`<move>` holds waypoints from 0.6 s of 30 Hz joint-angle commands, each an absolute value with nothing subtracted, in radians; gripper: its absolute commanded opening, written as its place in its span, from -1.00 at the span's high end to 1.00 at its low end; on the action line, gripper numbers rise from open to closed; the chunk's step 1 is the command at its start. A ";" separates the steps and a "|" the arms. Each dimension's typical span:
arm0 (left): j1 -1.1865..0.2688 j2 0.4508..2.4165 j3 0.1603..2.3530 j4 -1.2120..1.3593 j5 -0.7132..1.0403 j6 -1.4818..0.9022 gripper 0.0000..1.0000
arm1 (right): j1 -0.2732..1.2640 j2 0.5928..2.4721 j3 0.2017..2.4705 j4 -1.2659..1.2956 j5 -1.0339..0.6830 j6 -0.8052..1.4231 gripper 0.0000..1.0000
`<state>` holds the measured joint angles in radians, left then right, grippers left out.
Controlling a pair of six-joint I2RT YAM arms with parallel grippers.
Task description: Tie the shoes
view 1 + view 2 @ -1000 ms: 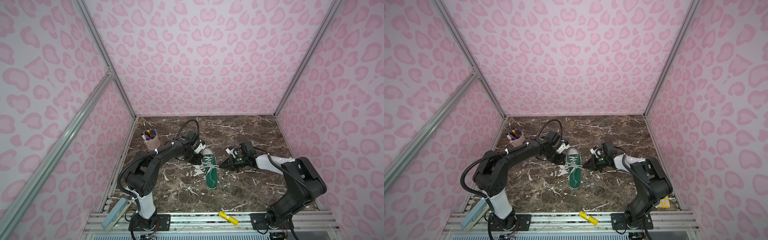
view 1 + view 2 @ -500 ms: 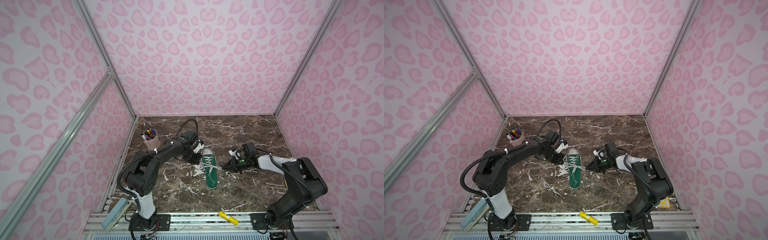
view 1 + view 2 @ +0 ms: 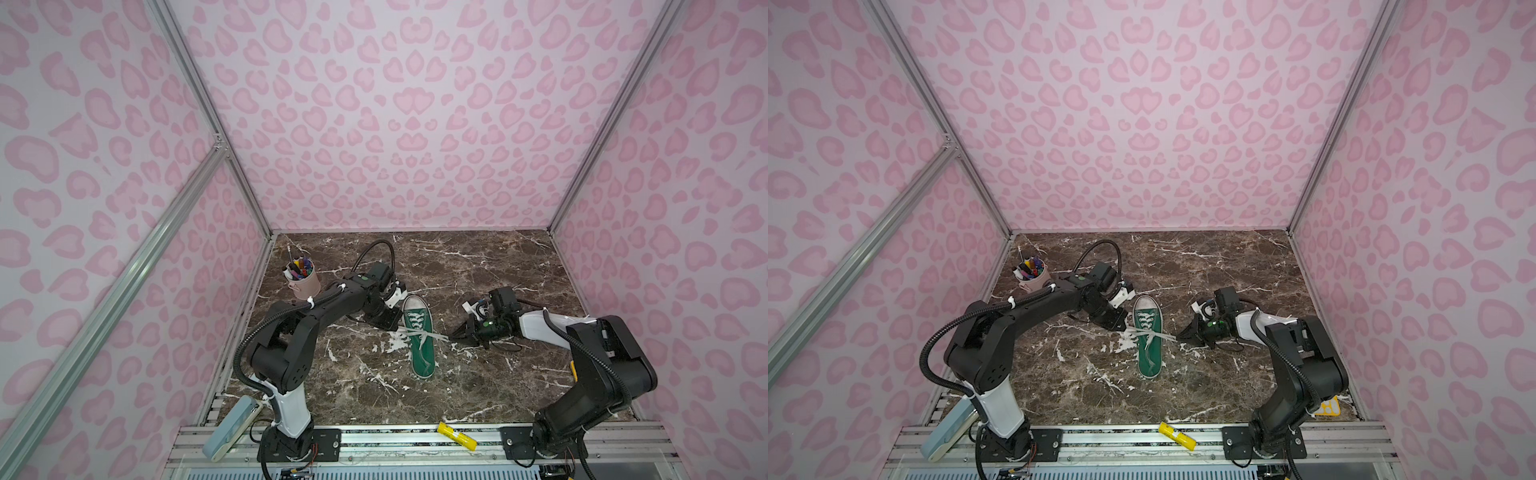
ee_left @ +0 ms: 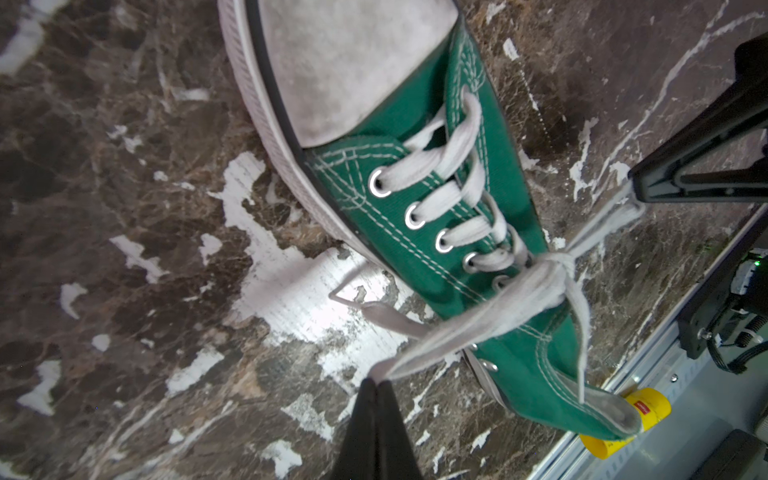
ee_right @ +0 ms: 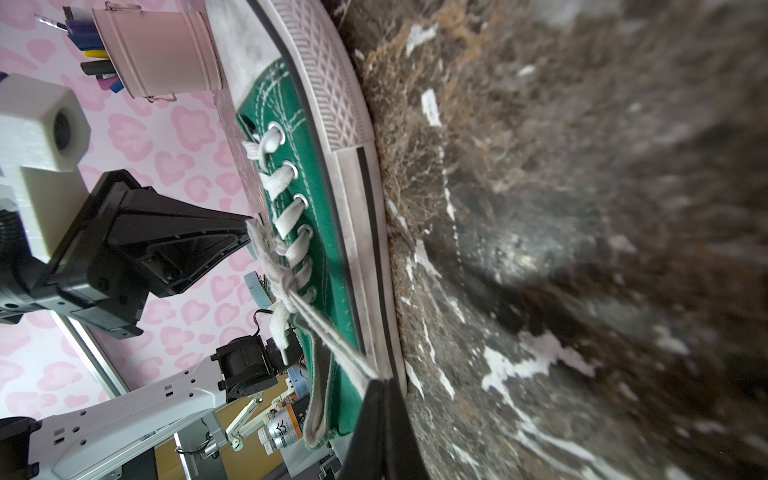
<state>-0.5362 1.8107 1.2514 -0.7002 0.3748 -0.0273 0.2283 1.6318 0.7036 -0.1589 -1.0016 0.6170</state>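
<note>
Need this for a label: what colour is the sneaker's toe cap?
Off-white; the toe cap shows best in the left wrist view.

No words or numbers can be read. A small bottle (image 5: 283, 431) has a white label with dark marks, too blurry. A yellow tube (image 4: 653, 409) has a red tag, too small.

Both top views look steeply down on the shoe (image 3: 422, 357) from high (nearly identical); wrist views share its laces (image 4: 552, 266), close.
</note>
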 commanded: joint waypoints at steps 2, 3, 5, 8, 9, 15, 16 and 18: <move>-0.532 1.795 1.243 -0.709 0.350 -0.030 0.91 | 0.227 1.633 0.713 -0.194 -0.958 0.610 1.00; -0.532 1.795 1.243 -0.708 0.351 -0.030 0.91 | 0.227 1.633 0.716 -0.200 -0.955 0.607 1.00; -0.532 1.795 1.239 -0.707 0.350 -0.029 0.92 | 0.231 1.631 0.719 -0.210 -0.947 0.604 1.00; -0.532 1.795 1.237 -0.706 0.351 -0.029 0.91 | 0.239 1.625 0.714 -0.183 -0.952 0.624 1.00; -0.533 1.795 1.236 -0.704 0.351 -0.031 0.92 | 0.249 1.625 0.712 -0.161 -0.958 0.639 1.00; -0.533 1.787 1.230 -0.701 0.344 -0.035 0.91 | 0.239 1.624 0.723 -0.211 -0.920 0.610 1.00; -0.532 1.784 1.227 -0.700 0.342 -0.033 0.92 | 0.235 1.626 0.729 -0.228 -0.916 0.599 1.00; -0.532 1.782 1.223 -0.701 0.340 -0.032 0.92 | 0.234 1.625 0.738 -0.254 -0.893 0.582 1.00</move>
<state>-0.5362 1.7924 1.2293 -0.6884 0.3710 -0.0345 0.2371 1.6234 0.7319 -0.1944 -0.9512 0.6144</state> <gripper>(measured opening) 0.049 0.049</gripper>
